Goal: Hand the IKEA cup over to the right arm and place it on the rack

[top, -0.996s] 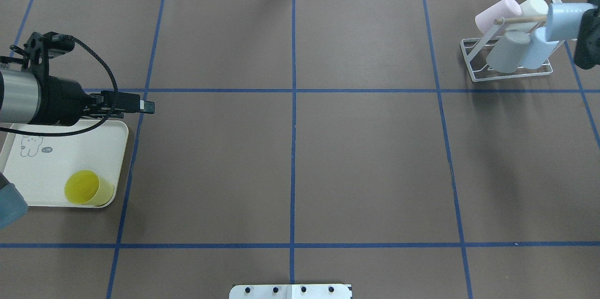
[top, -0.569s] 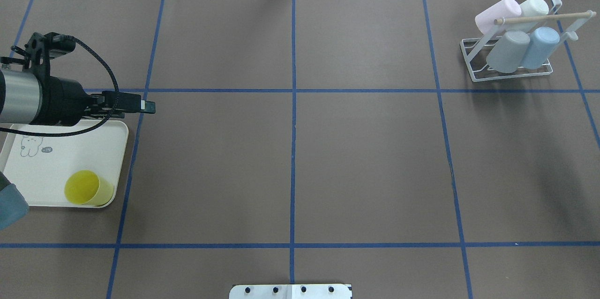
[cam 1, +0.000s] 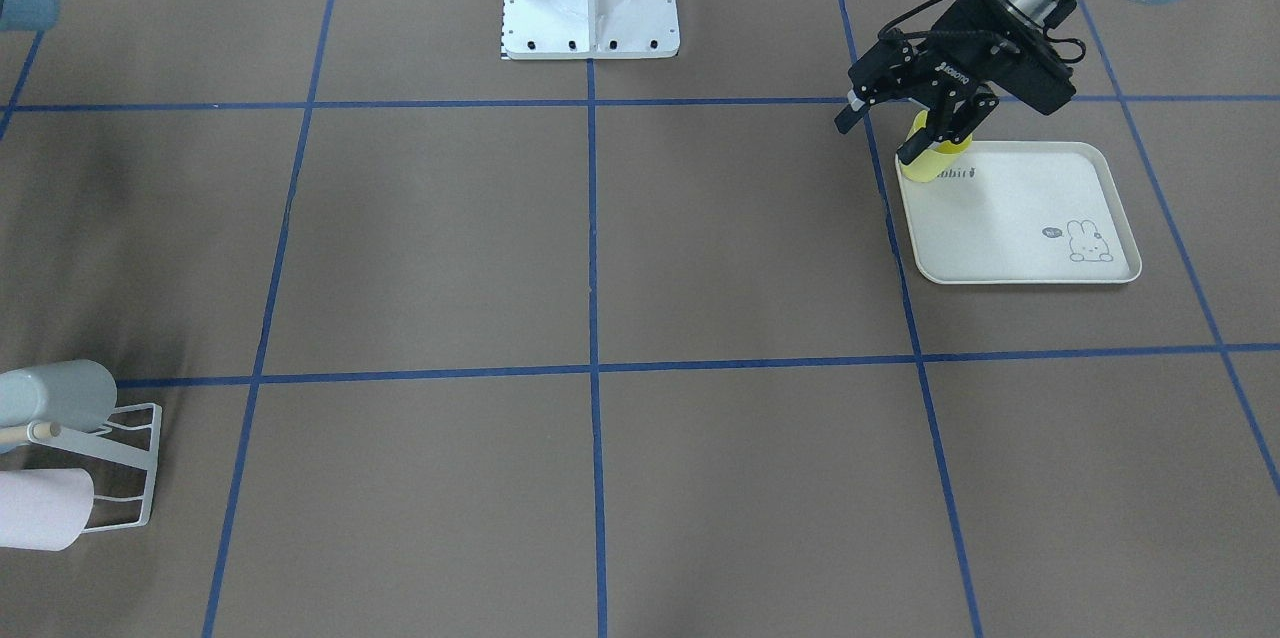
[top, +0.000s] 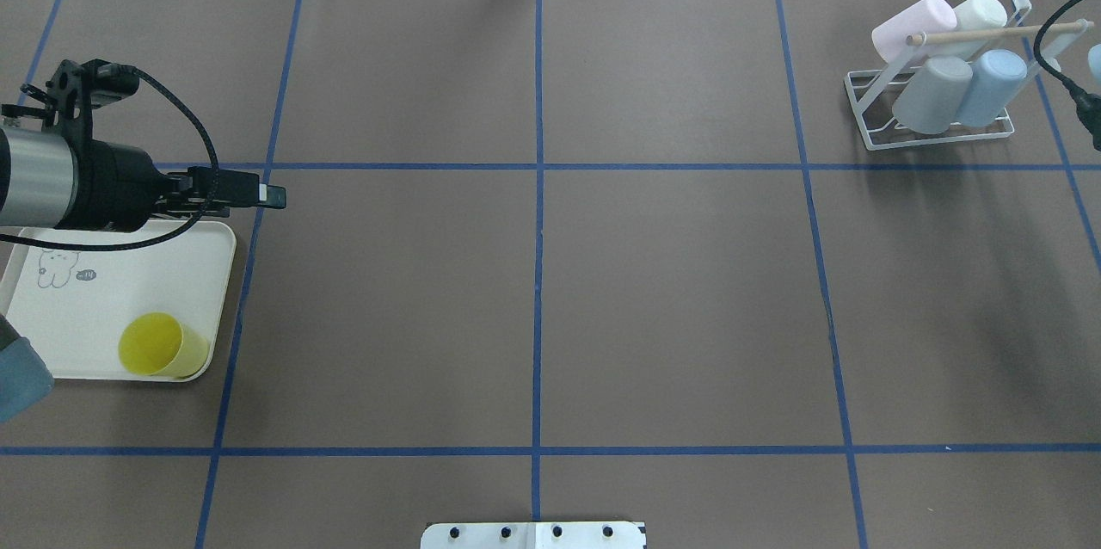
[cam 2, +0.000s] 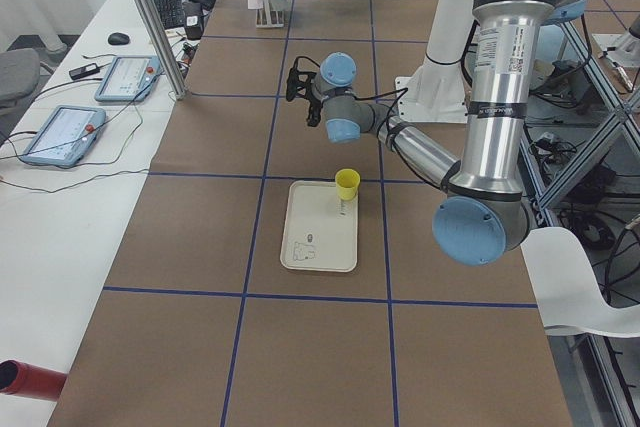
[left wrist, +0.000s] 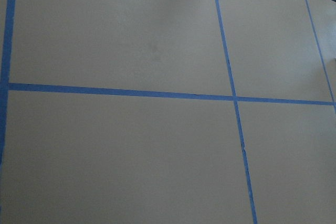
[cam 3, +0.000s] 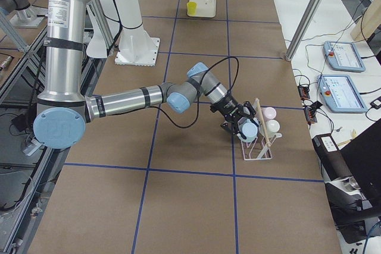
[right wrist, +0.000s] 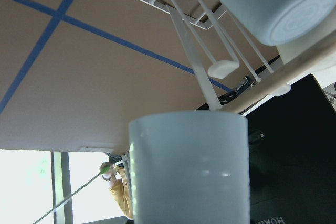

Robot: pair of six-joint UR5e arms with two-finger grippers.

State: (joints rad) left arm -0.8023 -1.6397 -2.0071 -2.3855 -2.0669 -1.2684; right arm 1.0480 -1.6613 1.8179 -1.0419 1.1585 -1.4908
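IKEA cup (right wrist: 189,177) gripped in right claw (cam 3: 245,128), arm stretched low; cup's long axis pts 12 o'clock at rack (right wrist: 197,72), wrist cam.

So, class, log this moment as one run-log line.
left gripper: open, raised near tray | yellow cup: upright on tray | right gripper: shut on pale blue cup, at rack | rack: four cups

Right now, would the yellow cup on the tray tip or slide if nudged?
The yellow cup looks empty, so probably light. Upright on a narrower base, it could tip if pushed high. The smooth tray may let it slide instead.
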